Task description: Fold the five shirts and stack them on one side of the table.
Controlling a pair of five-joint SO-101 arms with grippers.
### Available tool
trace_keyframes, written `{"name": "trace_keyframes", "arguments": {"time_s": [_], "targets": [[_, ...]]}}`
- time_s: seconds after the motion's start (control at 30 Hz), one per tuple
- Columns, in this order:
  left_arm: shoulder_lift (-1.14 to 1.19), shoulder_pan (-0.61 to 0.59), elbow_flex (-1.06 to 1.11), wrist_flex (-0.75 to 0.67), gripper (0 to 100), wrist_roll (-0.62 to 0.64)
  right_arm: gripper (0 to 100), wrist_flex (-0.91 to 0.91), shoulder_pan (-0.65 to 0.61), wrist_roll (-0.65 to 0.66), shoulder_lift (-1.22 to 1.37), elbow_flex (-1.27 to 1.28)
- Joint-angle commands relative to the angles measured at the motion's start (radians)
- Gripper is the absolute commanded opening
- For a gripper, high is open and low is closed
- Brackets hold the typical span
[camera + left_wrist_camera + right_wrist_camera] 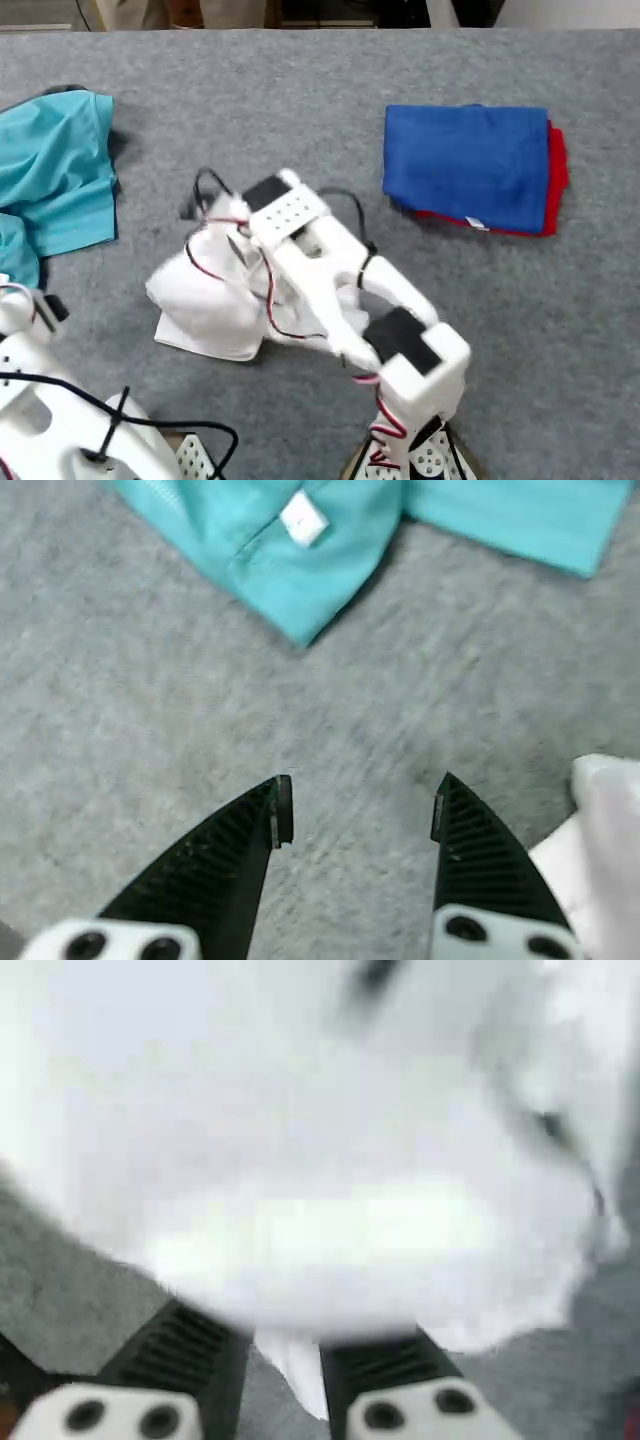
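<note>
While the right arm [330, 270] is leaning out over the middle of the grey felt-covered bench [300, 90], the right claw [285, 1335] is clenching a fold of the crumpled white cloth shirt [205, 305], with a strip of white fabric showing between its two black ribbed fingers [190, 1345], which are sitting close together. The white shirt is lying in a loose heap left of the bench's centre, partly under that arm. The left claw [360, 805] is hanging released above bare grey felt near the front left corner, its jaws standing wide apart and gripping nothing. Just beyond it, the unfolded teal cloth shirt [55, 170] is sprawling along the left edge. Toward the far right, the folded blue cloth shirt [465, 165] is resting on top of the folded red cloth shirt [557, 175], whose edge is peeking out along the right and front sides.
</note>
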Motion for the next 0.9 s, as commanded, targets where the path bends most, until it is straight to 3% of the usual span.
{"name": "trace_keyframes", "arguments": {"time_s": [0.0, 0.23, 0.53, 0.67, 0.87], "targets": [[0.033, -0.057, -0.005, -0.018, 23, -0.055, 0.2, 0.049, -0.005, -0.02, -0.142, -0.189], [0.071, -0.083, -0.006, -0.017, 23, -0.087, 0.2, 0.049, 0.035, -0.025, -0.275, -0.417], [0.064, -0.064, -0.002, -0.009, 23, -0.081, 0.2, 0.031, 0.36, -0.029, -0.286, -0.481], [0.064, 0.028, -0.003, 0.02, 23, -0.081, 0.2, 0.08, 0.458, -0.025, -0.286, -0.484], [0.062, 0.334, -0.002, 0.135, 23, -0.071, 0.2, 0.207, 0.587, 0.018, -0.285, -0.475]]}}
